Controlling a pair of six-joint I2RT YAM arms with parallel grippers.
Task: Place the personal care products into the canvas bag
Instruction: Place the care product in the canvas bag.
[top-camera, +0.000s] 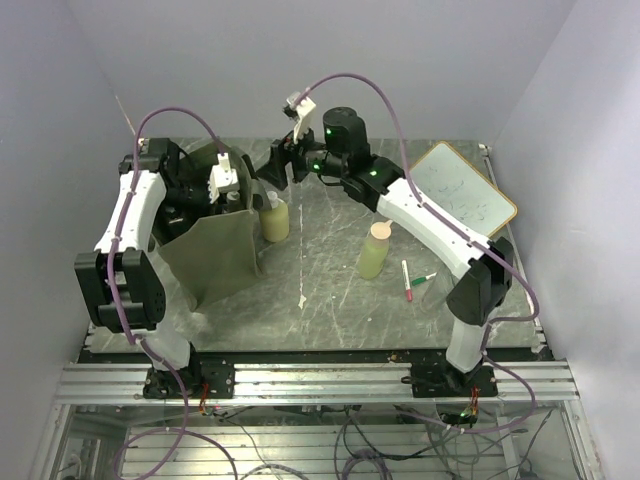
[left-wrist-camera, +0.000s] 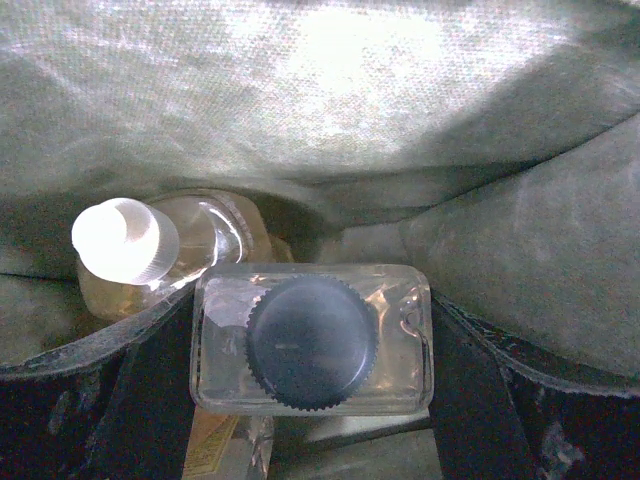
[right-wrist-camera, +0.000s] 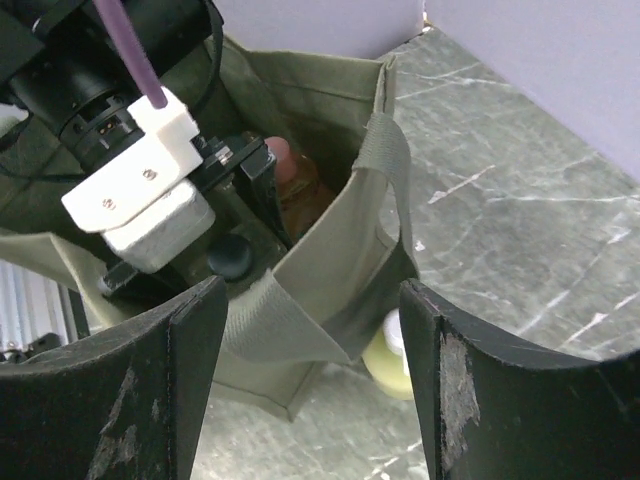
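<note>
The olive canvas bag (top-camera: 215, 255) stands at the left. My left gripper (top-camera: 222, 188) reaches into its mouth. In the left wrist view it is shut on a clear bottle with a black cap (left-wrist-camera: 312, 340), held inside the bag (left-wrist-camera: 330, 90). An amber bottle with a white cap (left-wrist-camera: 125, 240) lies beside it. My right gripper (top-camera: 273, 168) is open at the bag's right rim, with the strap (right-wrist-camera: 300, 310) ahead of its fingers (right-wrist-camera: 170, 400). An orange bottle (right-wrist-camera: 297, 190) shows inside the bag. A pale yellow-green bottle (top-camera: 275, 218) stands against the bag's right side and shows in the right wrist view (right-wrist-camera: 385, 355). A light green bottle (top-camera: 374, 250) stands mid-table.
A red marker (top-camera: 407, 281) and a green marker (top-camera: 424, 279) lie right of the light green bottle. A wood-framed whiteboard (top-camera: 462, 188) lies at the back right under the right arm. Walls close in the table on three sides.
</note>
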